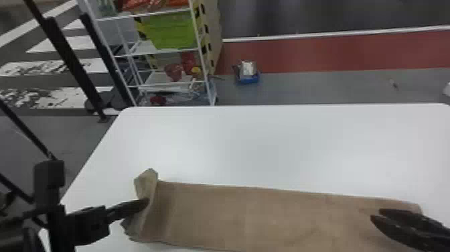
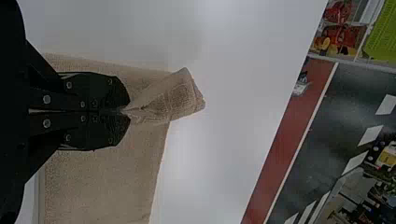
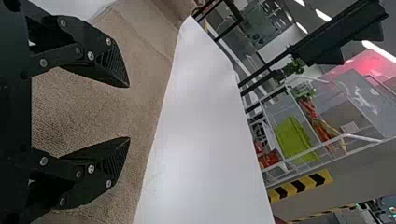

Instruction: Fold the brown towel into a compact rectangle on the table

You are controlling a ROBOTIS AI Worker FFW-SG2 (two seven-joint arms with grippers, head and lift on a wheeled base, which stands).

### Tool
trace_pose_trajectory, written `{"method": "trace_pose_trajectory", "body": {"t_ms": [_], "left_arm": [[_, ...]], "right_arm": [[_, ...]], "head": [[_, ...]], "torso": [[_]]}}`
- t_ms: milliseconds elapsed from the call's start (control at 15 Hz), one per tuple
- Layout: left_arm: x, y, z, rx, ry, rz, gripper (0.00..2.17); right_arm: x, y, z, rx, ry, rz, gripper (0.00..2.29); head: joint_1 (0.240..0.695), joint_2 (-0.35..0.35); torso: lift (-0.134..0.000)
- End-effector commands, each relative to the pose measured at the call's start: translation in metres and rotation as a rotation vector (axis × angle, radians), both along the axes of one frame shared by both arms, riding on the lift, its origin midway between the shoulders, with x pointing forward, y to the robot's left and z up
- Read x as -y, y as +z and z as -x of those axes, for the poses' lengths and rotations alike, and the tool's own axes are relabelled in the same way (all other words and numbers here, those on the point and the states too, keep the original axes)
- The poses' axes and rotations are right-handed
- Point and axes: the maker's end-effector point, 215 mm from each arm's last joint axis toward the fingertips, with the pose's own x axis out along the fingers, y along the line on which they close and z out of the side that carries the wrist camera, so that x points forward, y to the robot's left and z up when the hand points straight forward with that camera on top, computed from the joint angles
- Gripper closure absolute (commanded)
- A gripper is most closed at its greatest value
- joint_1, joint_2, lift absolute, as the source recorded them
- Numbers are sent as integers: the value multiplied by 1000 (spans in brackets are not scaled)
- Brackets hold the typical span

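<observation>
- Currently, the brown towel is lying as a long band across the near part of the white table, running from left to right.
- The left gripper is clenching the towel's left end, its two black fingers pressing together on the cloth.
- Just past those fingertips, a pinched corner of the towel is sticking out, and in the head view the cloth around the grip is bunching and standing up a little.
- The right gripper is hovering over the towel's right part with nothing in its grasp, its fingers standing wide apart; whether they are touching the cloth, one cannot tell.
- Toward the right, the towel is spreading fairly flat, with slight wrinkles showing near the right gripper.
- Beyond the table's far edge, toward the left, a white shelf rack is holding a green bin.
- Right of the rack, a blue box is sitting on the floor near a red strip.
</observation>
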Motion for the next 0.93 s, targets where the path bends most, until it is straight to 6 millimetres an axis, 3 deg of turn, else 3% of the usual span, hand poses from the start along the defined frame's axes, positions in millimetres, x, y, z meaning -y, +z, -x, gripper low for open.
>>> {"method": "trace_pose_trajectory", "body": {"t_ms": [0,67,333,533,867], "left_arm": [[0,1,-2,4,3,3,1234],[-1,2,-3,6,7,1,1234],[0,10,-3,28,10,44,1234],[7,13,-6,25,12,90,1234],[4,16,-12,34,20,94,1234]], "right_arm": [[-13,-13,3,-25,29,28,1376],[-17,-18,3,-36,38,44,1534],[-33,-30,1,-63,64,58,1538],[-55,-43,-11,-96,98,58,1538],[-122,-56,-21,-147,191,46,1538]], "head": [[695,202],[695,207],[695,239],[695,253],[695,293]], "torso": [[-124],[-124],[-124],[-124],[-124]]}}
